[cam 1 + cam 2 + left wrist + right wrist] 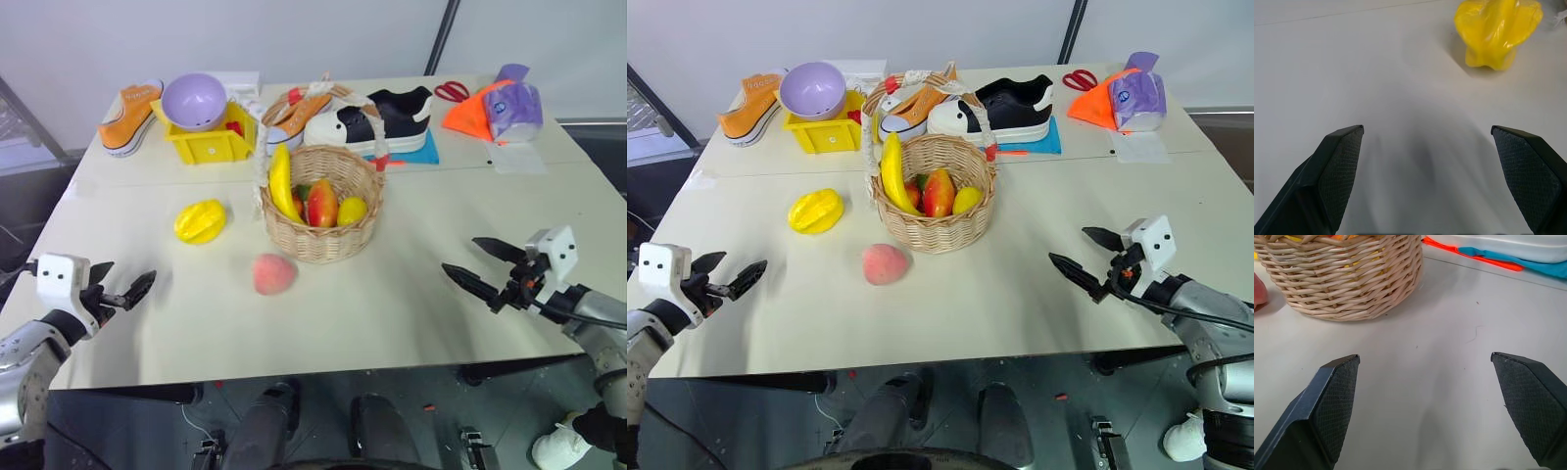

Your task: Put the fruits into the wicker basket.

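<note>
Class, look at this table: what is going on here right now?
A two-armed robot is sorting toy fruit into a wicker basket. A banana, a mango and a lemon are already inside. The yellow ridged fruit and the peach lie on the table. The left gripper and right gripper are open, holding nothing.

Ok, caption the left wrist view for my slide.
Open left gripper hovering over the white table, aimed toward the yellow ridged fruit.
</note>
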Action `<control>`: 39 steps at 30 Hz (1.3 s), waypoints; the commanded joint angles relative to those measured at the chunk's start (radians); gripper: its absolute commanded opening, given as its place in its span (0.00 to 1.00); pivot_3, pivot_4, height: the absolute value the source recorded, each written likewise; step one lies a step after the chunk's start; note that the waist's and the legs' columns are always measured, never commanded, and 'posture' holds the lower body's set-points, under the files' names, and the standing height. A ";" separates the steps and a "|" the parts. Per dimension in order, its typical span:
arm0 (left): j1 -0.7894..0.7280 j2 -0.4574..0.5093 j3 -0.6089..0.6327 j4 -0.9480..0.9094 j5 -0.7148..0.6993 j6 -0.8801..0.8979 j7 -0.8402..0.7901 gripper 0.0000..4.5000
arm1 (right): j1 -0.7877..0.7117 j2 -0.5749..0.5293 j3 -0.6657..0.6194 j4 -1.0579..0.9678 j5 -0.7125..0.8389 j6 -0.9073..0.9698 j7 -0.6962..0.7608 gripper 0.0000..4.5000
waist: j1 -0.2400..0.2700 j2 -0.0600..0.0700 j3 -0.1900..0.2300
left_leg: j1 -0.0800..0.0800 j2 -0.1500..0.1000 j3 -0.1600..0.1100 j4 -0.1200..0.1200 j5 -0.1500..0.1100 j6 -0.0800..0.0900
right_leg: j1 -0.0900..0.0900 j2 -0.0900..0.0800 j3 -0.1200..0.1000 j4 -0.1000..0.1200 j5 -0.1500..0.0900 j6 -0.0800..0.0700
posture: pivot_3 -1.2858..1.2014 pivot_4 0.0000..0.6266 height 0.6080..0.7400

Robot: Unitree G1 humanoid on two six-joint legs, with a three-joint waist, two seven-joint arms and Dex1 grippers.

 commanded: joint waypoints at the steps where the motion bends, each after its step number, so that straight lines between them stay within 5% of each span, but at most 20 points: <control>1: 0.008 0.008 0.041 -0.037 -0.009 -0.002 0.010 1.00 | -0.017 -0.002 -0.013 -0.019 0.012 -0.014 0.000 1.00 | 0.000 0.000 0.000 | 0.000 0.000 0.000 0.000 0.000 0.000 | 0.000 0.000 0.000 0.000 0.000 0.000 | 0.52 0.24 1.00; 15: -0.142 0.042 -0.042 -0.050 -0.035 0.075 -0.001 1.00 | -0.028 -0.047 -0.018 -0.173 0.070 0.048 0.014 1.00 | -0.001 0.000 0.000 | 0.000 0.000 0.000 0.000 0.000 0.000 | 0.000 0.000 0.000 0.000 0.000 0.000 | 0.52 0.24 1.00; 23: -0.381 0.102 -0.247 0.022 0.080 0.132 0.005 1.00 | -0.133 -0.140 0.096 -0.483 0.282 0.249 -0.004 1.00 | 0.000 -0.001 0.000 | -0.001 0.000 0.000 0.000 0.000 0.000 | 0.000 -0.001 -0.001 0.000 0.000 0.000 | 0.52 0.24 1.00; 39: -0.649 0.069 -0.536 0.283 0.297 0.055 -0.048 1.00 | -0.211 -0.110 0.250 -0.542 0.250 0.250 -0.066 1.00 | -0.004 -0.002 0.001 | -0.004 -0.001 0.000 0.001 0.000 0.001 | -0.002 0.000 -0.001 0.000 0.001 0.002 | 0.52 0.24 1.00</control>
